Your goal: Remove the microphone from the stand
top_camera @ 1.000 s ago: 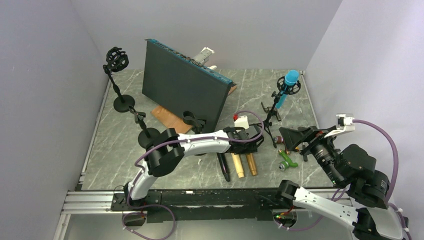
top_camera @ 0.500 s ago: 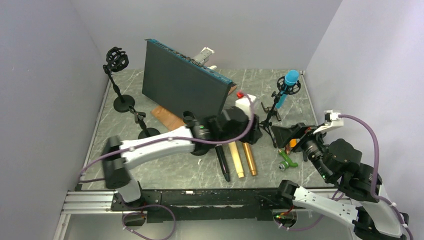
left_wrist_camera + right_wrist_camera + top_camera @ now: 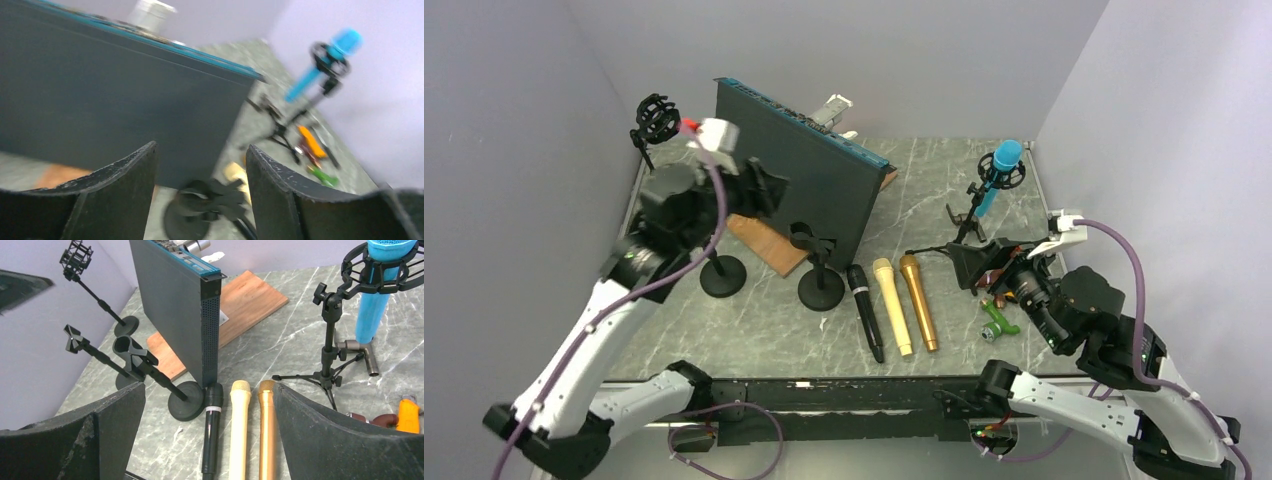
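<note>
Grey marble table (image 3: 754,335) carried the work. The left tool (image 3: 200,150), raised beside the rack unit (image 3: 789,185), stood with jaws apart and empty. The right tool (image 3: 208,387) gaped wide, holding nothing. Three loose microphones (image 3: 891,305) lay flat on the table. The blue microphone (image 3: 996,180) sat in its tripod stand (image 3: 969,225) at the right rear, so its removal was judged not yet begun.

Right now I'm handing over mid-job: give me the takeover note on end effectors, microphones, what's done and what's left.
Left end effector: open, empty, raised at the left, facing the dark rack unit.
Right end effector: wide open, empty, near the tripod stand, not touching it.
Blue microphone: still in the shock mount on that stand, far right.
Done: black microphone, cream microphone and gold microphone lie side by side on the table; three other stands hold nothing.
Left: lift the blue microphone out; the right end effector looks nearer.
</note>
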You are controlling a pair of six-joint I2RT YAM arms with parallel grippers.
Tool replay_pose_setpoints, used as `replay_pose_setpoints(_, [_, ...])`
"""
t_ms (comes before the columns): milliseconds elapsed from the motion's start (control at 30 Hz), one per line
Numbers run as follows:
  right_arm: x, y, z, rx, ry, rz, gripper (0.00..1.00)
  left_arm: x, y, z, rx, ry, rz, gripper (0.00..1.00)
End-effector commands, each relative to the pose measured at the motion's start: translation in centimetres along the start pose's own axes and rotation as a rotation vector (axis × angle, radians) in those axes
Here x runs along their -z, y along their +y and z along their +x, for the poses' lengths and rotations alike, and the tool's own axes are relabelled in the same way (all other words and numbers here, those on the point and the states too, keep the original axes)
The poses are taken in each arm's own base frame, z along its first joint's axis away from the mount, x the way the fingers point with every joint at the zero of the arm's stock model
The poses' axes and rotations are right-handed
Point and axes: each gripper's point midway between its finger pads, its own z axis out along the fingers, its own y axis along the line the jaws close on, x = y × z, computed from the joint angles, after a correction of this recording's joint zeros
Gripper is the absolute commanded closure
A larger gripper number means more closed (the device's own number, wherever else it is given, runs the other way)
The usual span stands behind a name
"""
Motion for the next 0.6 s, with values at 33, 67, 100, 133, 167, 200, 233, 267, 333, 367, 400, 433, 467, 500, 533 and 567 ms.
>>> replay_pose_setpoints(33, [-0.6, 0.9, -0.7, 0.014, -0.029, -0.024, 0.00, 5.1, 7.1, -6.2, 0.003, -0.173, -0.201, 0.30])
replay_pose_setpoints(67, [-0.7, 0.9, -0.7, 0.016, -0.026, -0.024, 0.00, 5.8, 7.8, -7.4, 0.020, -0.212, -0.209, 0.29])
replay_pose_setpoints(100, [-0.7, 1.0, -0.6, 0.017, -0.021, -0.025, 0.00, 6.3, 8.6, -8.4, 0.038, -0.255, -0.228, 0.27])
replay_pose_setpoints(133, [-0.7, 1.1, -0.6, 0.017, -0.018, -0.028, 0.00, 6.7, 9.6, -9.3, 0.059, -0.292, -0.250, 0.25])
replay_pose_setpoints(167, [-0.6, 1.1, -0.6, 0.016, -0.014, -0.031, 0.00, 7.0, 10.5, -10.0, 0.087, -0.323, -0.270, 0.24])
replay_pose_setpoints(200, [-0.6, 1.2, -0.7, 0.014, -0.013, -0.033, 0.00, 7.1, 11.5, -10.6, 0.143, -0.347, -0.281, 0.24])
replay_pose_setpoints(233, [-0.5, 1.2, -0.7, 0.012, -0.012, -0.034, 0.00, 7.0, 12.5, -11.0, 0.184, -0.363, -0.280, 0.24])
replay_pose_setpoints(267, [-0.5, 1.2, -0.8, 0.010, -0.010, -0.034, 0.00, 6.8, 13.5, -11.5, 0.218, -0.385, -0.275, 0.26])
replay_pose_setpoints(333, [-0.4, 1.2, -1.0, 0.005, -0.009, -0.032, 0.00, 6.3, 16.0, -12.2, 0.270, -0.423, -0.287, 0.28])
replay_pose_setpoints(367, [-0.3, 1.3, -1.1, 0.004, -0.009, -0.034, 0.00, 6.0, 17.6, -12.2, 0.310, -0.431, -0.307, 0.28])
replay_pose_setpoints(400, [-0.3, 1.3, -1.3, 0.001, -0.012, -0.036, 0.00, 5.9, 19.2, -12.3, 0.349, -0.436, -0.320, 0.28])
replay_pose_setpoints(433, [-0.2, 1.4, -1.4, 0.002, -0.012, -0.040, 0.00, 5.6, 20.8, -12.5, 0.374, -0.440, -0.325, 0.28])
replay_pose_setpoints(467, [-0.3, 1.5, -1.5, 0.002, -0.014, -0.042, 0.00, 5.5, 22.2, -12.8, 0.394, -0.447, -0.330, 0.28])
replay_pose_setpoints(500, [-0.4, 1.6, -1.6, 0.003, -0.018, -0.044, 0.00, 5.6, 24.3, -12.7, 0.446, -0.443, -0.350, 0.28])
replay_pose_setpoints(533, [-0.5, 1.7, -1.6, 0.007, -0.022, -0.047, 0.00, 5.0, 25.9, -12.3, 0.502, -0.422, -0.329, 0.28])
replay_pose_setpoints(567, [-0.7, 1.9, -1.6, 0.010, -0.029, -0.052, 0.00, 5.1, 26.5, -12.9, 0.505, -0.443, -0.298, 0.28])
